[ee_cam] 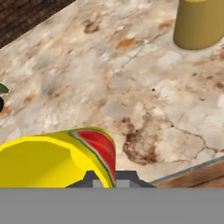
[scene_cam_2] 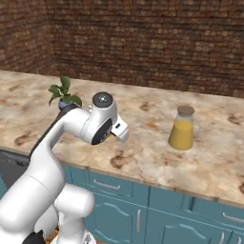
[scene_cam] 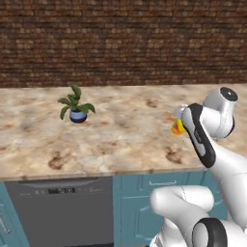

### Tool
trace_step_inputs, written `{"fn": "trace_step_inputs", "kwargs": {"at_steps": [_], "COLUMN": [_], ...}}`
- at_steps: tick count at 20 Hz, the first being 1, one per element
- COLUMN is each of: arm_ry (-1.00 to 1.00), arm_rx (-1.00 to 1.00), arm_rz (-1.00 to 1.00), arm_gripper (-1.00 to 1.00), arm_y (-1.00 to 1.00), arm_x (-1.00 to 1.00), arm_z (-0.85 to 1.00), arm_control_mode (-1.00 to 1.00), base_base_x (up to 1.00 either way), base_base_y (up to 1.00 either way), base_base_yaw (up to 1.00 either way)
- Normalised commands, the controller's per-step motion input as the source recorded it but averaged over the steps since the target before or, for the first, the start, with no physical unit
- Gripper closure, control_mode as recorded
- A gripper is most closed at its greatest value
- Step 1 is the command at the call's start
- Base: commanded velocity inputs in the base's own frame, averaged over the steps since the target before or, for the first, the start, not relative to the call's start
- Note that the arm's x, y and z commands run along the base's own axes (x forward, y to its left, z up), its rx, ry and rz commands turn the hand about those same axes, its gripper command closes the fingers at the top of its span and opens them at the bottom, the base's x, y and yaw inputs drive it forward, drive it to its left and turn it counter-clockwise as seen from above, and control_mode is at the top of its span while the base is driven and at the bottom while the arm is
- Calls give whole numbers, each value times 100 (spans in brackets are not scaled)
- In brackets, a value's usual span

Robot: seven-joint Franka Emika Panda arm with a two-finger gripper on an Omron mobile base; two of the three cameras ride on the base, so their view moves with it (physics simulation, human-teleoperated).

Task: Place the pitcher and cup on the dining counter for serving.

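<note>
End effector (ee_cam: 105, 177): clamped on cup rim, above table front edge.
Cup (ee_cam: 57, 159): yellow, red-marked, held at fingertips.
Pitcher (scene_cam_2: 182, 127): upright on table (scene_cam_2: 143, 157), well apart.

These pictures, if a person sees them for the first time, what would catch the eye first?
Probably the white arm, bent over the dining counter, with the yellow cup held in its shut fingers above the stone near the front edge. Next, the pitcher of orange-yellow liquid stands upright on the counter to the arm's right, apart from the cup. A small potted plant stands further left, in front of the dark brick wall.
</note>
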Motion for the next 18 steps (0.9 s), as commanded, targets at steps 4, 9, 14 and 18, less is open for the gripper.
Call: {"fn": "trace_step_inputs", "kwargs": {"at_steps": [4,9,14,18], "arm_ry": [0,18,31,23], "arm_rx": [0,1,9,5], "arm_rz": [0,-14,-36,-33], "arm_gripper": [100,100,100,100], "arm_y": [0,-4,-53,-68], "arm_x": [0,55,55,60], "arm_z": [0,-6,-23,-42], "arm_control_mode": [100,-100,-100,-100], "base_base_x": [52,0,0,0], "base_base_y": [-14,0,0,0], "base_base_yaw": [-3,0,0,0]}}
